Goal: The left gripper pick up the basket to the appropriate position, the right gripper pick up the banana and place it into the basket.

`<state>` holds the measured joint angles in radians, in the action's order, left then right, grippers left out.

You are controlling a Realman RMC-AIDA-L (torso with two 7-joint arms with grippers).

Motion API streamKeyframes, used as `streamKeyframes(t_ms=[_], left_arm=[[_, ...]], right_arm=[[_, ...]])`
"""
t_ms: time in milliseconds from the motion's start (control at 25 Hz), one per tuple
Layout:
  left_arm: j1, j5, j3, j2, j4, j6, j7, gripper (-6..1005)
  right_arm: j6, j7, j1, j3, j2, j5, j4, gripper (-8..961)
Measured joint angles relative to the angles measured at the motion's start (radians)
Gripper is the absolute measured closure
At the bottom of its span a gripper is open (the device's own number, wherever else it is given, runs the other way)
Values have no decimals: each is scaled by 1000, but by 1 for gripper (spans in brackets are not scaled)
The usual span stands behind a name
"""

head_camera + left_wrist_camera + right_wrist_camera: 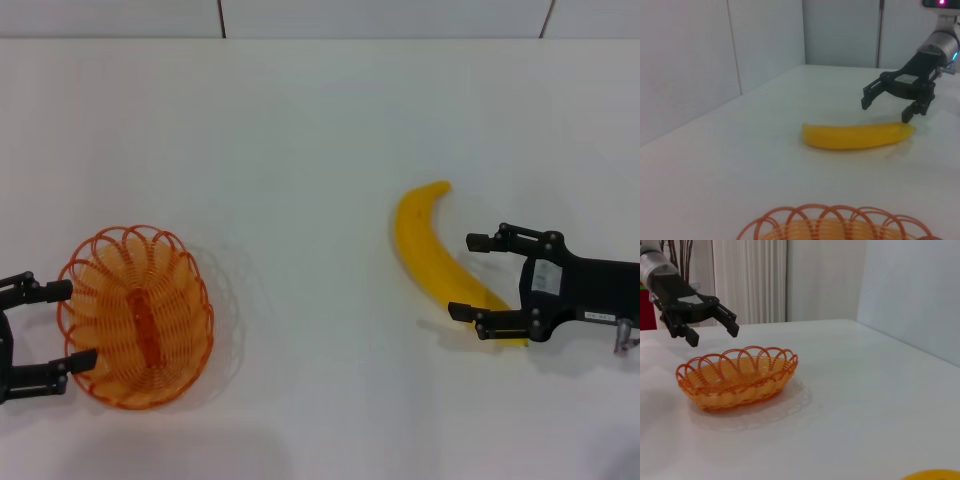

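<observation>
The shallow orange looped-wire basket (136,316) is being flanked at its left rim by the spread left gripper (62,325); the smooth yellow curved banana (432,252), lying on the white table (300,150), is partly beneath the unclenched right gripper (468,277).

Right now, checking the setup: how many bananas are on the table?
1: the banana lies right of the basket, its near end under one of the open right gripper's fingers.
</observation>
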<state>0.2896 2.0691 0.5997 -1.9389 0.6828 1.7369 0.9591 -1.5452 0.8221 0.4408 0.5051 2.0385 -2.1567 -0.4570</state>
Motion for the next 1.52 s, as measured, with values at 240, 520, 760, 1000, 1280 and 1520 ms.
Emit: streamKeyframes(t_ms=[240, 520, 760, 1000, 1280, 1520], left_arm=[[9, 12, 0, -2, -1, -8, 4, 151], [10, 13, 0, -2, -2, -8, 4, 151], [13, -36, -19, -2, 1, 13, 16, 151], [68, -140, -90, 9, 163, 3, 453, 152], [264, 36, -60, 104, 266, -21, 895, 151], [437, 296, 183, 145, 291, -15, 883, 152]], right_arm=[[1, 0, 1, 0, 0, 0, 1, 61], [0, 0, 2, -1, 0, 0, 1, 61], [-3, 0, 2, 0, 0, 0, 1, 61], [-8, 2, 3, 0, -1, 0, 0, 61], [-9, 4, 17, 0, -2, 0, 1, 61], [-10, 10, 38, 2, -4, 0, -1, 61]])
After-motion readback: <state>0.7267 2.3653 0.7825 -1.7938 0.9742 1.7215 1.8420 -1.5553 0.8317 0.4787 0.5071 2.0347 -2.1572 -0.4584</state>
